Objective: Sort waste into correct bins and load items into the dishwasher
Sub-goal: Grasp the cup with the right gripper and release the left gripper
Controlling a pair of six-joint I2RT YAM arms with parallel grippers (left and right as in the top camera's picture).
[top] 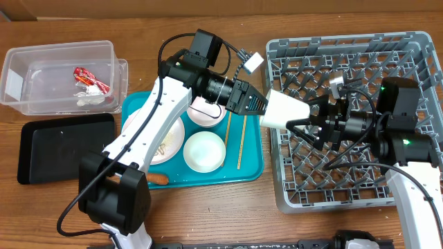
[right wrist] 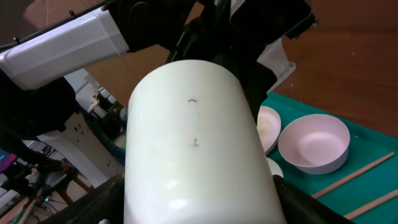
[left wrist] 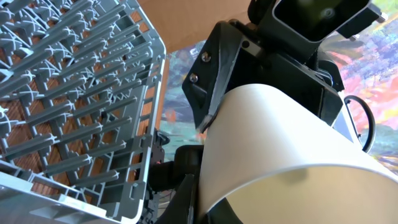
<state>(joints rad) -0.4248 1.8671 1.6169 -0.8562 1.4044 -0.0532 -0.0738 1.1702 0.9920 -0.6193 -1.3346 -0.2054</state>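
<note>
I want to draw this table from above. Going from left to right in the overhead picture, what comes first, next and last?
First the clear plastic tub → teal tray → white cup → grey dish rack.

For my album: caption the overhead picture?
Left fingers hold a cup between the right fingers, at the rack's edge.

My left arm [top: 149,128] stretches across to the right, and my left gripper [top: 263,105] is clamped tight on the wide end of the cup [top: 285,111]. My right arm [top: 408,149] points left to meet it. My right gripper [top: 309,117] is spread wide astride the cup's narrow end; whether it presses, I cannot tell.
</note>
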